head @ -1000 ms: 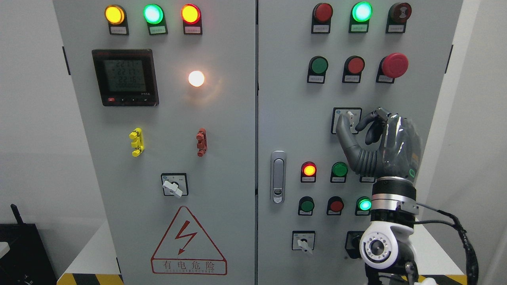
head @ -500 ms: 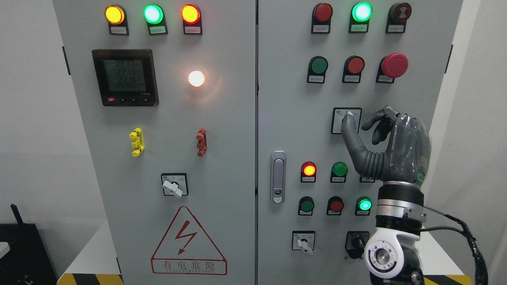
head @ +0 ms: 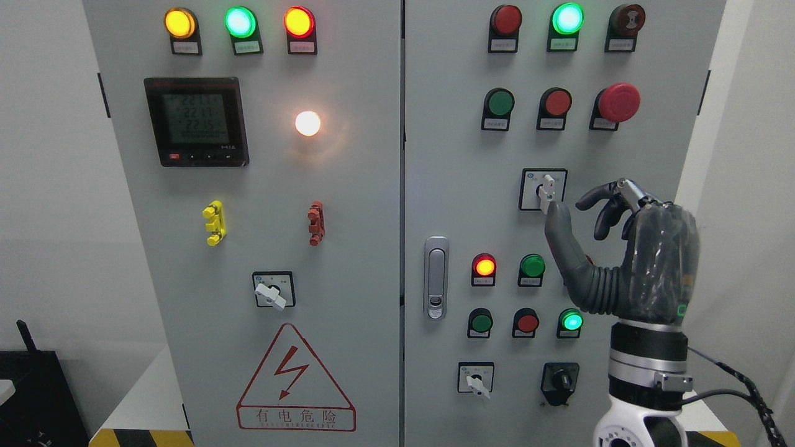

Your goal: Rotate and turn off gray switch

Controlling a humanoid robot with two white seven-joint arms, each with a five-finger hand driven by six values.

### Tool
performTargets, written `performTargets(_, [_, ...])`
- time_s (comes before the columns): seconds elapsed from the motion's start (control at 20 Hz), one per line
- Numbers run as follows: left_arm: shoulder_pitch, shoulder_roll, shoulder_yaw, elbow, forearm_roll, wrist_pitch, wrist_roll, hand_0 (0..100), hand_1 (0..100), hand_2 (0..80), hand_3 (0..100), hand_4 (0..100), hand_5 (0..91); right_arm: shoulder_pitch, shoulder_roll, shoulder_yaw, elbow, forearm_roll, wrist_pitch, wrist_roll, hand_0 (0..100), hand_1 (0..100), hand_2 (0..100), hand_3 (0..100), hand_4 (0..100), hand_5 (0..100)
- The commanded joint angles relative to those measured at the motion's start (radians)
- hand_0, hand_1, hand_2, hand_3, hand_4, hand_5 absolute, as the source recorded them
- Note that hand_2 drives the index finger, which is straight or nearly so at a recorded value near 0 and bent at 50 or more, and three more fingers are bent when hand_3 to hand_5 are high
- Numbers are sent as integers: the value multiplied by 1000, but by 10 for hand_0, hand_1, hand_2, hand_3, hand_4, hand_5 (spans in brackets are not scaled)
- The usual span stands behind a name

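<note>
The gray rotary switch (head: 546, 189) sits in a black square plate on the right cabinet door, its pale handle standing about upright. My right hand (head: 570, 208) is just below and to the right of it, raised from the lower right. Its thumb tip (head: 556, 214) is close under the switch plate, and I cannot tell if it touches. The other fingers (head: 605, 208) are loosely bent and apart from the thumb, holding nothing. My left arm is out of view.
A red mushroom stop button (head: 618, 101) is above the switch. Lit red (head: 484, 267) and green (head: 571, 321) lamps and push buttons lie below it. Other rotary switches are lower down on the right door (head: 477, 380) and on the left door (head: 271, 293). The door handle (head: 436, 276) is to the left.
My right hand has let go of the gray switch and drawn back down and to the right. The switch handle, covered before, now shows about upright.
</note>
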Motion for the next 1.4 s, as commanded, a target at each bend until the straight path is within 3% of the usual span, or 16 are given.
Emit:
performTargets(0.0, [-9,0,8,-26,20,0,0,120,389,0,0,0,0,89,-112,11,-81,0,-28,31,339,273,242,204,49,0])
performTargets(0.1, [-9,0,8,-26,20,1,0,120,389,0,0,0,0,105,-138,11,-93,0,-29,42,342,263,145,91,0,0])
performTargets(0.25, [-9,0,8,-26,20,0,0,120,389,0,0,0,0,140,-177,11,-105,0,-29,37,331,246,117,59,0,0])
performTargets(0.35, [-9,0,8,-26,18,1,0,120,389,0,0,0,0,161,-183,13,-121,0,-29,37,320,251,99,47,0,0])
performTargets(1.35, [-9,0,8,-26,18,1,0,120,389,0,0,0,0,214,-180,17,-162,0,-29,42,290,256,100,82,0,0])
